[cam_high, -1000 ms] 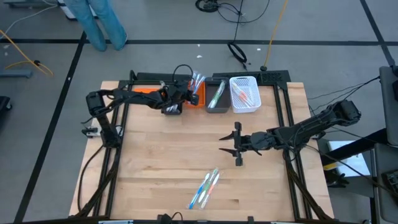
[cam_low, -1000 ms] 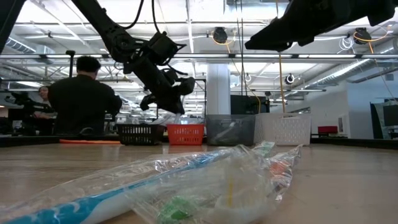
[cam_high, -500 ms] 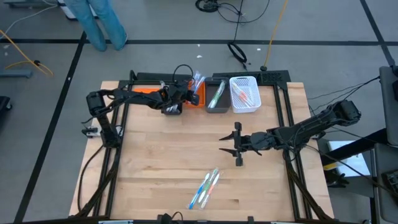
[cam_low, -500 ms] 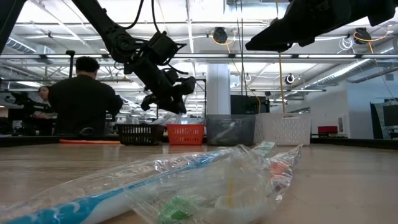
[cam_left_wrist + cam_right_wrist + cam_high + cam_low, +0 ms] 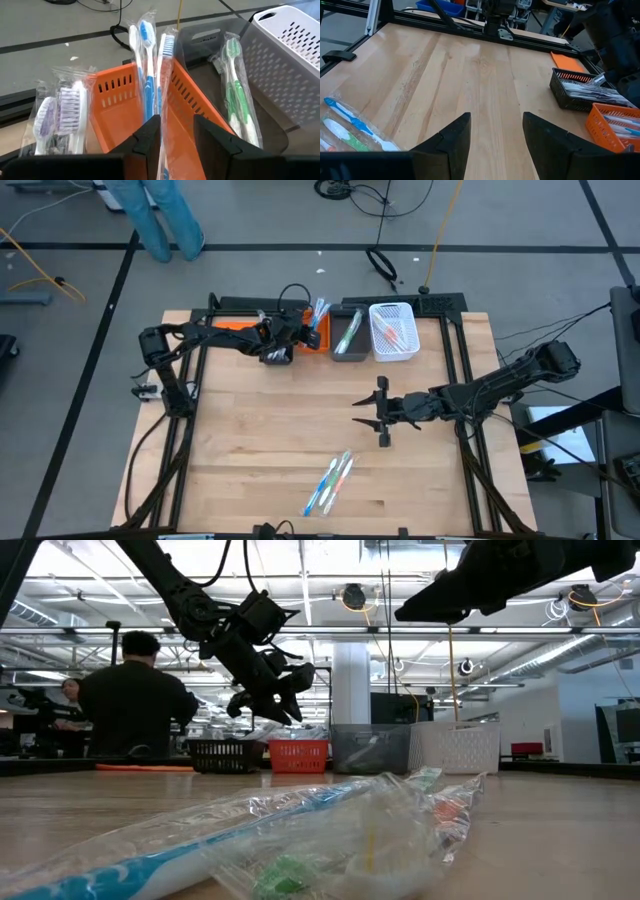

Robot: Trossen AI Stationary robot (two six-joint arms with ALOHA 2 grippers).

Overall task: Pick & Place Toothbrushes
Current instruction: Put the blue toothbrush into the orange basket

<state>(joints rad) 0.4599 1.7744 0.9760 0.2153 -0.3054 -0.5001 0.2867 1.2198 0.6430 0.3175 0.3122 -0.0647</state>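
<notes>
At the far left of the row of bins stood a black basket (image 5: 580,92) that already held some wrapped toothbrushes. The left gripper (image 5: 300,332) hung just over the orange bin (image 5: 185,107) next to it. Its fingers (image 5: 147,142) had just opened around a wrapped blue toothbrush (image 5: 163,75), which stood upright between them, its head pointing away from the fingers and its lower end inside the orange bin. Just beside it, another blue brush (image 5: 145,70) leaned in the same bin. I judged that the one between the fingers had just been released there.

Beyond the fingers to one side lay the grey bin (image 5: 348,335) with a green brush (image 5: 235,95), and after it the white basket (image 5: 393,332), which held what looked like orange or pink brushes; from above this was hard to tell.

The right gripper (image 5: 378,413) waited over the bare middle of the table (image 5: 250,450), with its fingers partly open and nothing between them.

So the sorting seemed well advanced: all four bins had something inside. What was left was the small bundle of wrapped brushes (image 5: 330,482) near the front edge of the table, well apart from both grippers, with blue and green ones in it.
</notes>
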